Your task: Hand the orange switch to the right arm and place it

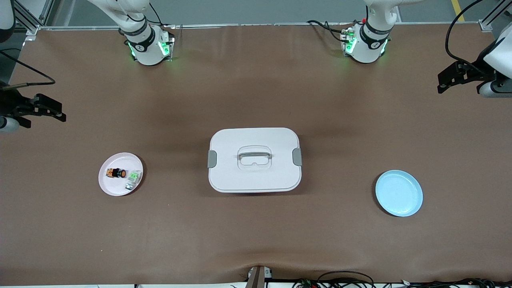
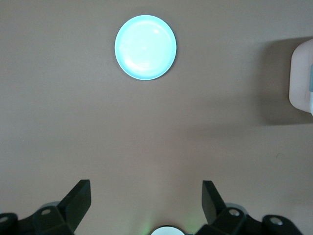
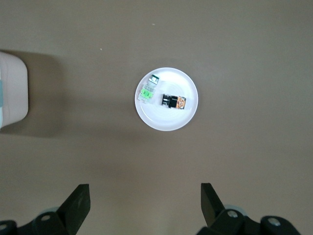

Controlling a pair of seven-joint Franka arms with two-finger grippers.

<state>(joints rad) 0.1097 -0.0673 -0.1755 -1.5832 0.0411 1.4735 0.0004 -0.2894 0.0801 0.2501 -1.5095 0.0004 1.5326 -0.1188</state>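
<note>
The orange switch [image 1: 118,173] lies on its side on a small pale pink plate [image 1: 105,186] toward the right arm's end of the table. The right wrist view shows the orange switch [image 3: 174,102] on that plate [image 3: 166,125] too. My right gripper [image 1: 60,112] hangs open and empty over the table's edge at that end, apart from the plate. In its own view the right gripper [image 3: 145,191] has bare table between its fingers. My left gripper [image 1: 442,82] hangs open and empty over the left arm's end; between the fingers of the left gripper [image 2: 145,188] are bare table and the edge of a white rounded thing.
A small green-and-clear part [image 1: 134,176] lies beside the switch on the same plate. A white lidded box [image 1: 255,160] with a grey handle stands mid-table. A light blue plate [image 1: 399,193] with nothing on it lies toward the left arm's end, also in the left wrist view [image 2: 145,47].
</note>
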